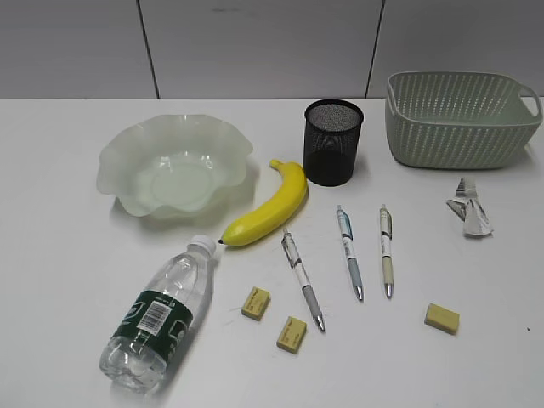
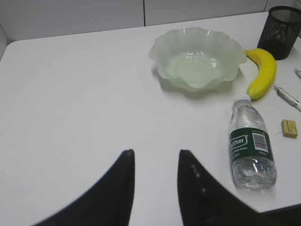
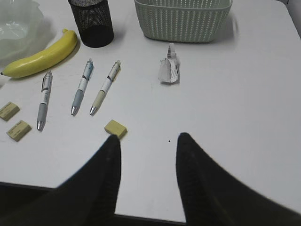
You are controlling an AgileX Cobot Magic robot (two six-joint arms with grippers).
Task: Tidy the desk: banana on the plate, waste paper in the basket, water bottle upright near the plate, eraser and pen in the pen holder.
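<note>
While both grippers hang over bare tabletop with nothing between their fingers, you can see the whole desk (image 1: 68, 255) laid out untouched. Your left gripper (image 2: 155, 162) has its jaws spread apart above the near left of the desk, and your right gripper (image 3: 146, 146) is likewise parted, just near of one eraser (image 3: 115, 128). At far left sits the plate (image 1: 119, 161), holding nothing; the banana (image 1: 268, 208) lies just right of it, between plate and pen holder (image 1: 332, 142). On its side near the plate lies the water bottle (image 1: 161, 316), cap pointing toward the banana's dark tip. Three pens (image 1: 349, 252) lie side by side near of the pen holder, with two more erasers (image 1: 256, 303) close together at their near left. At far right stands the basket (image 1: 459, 119), and the waste paper (image 1: 469, 206) rests on the desk just near of it.
</note>
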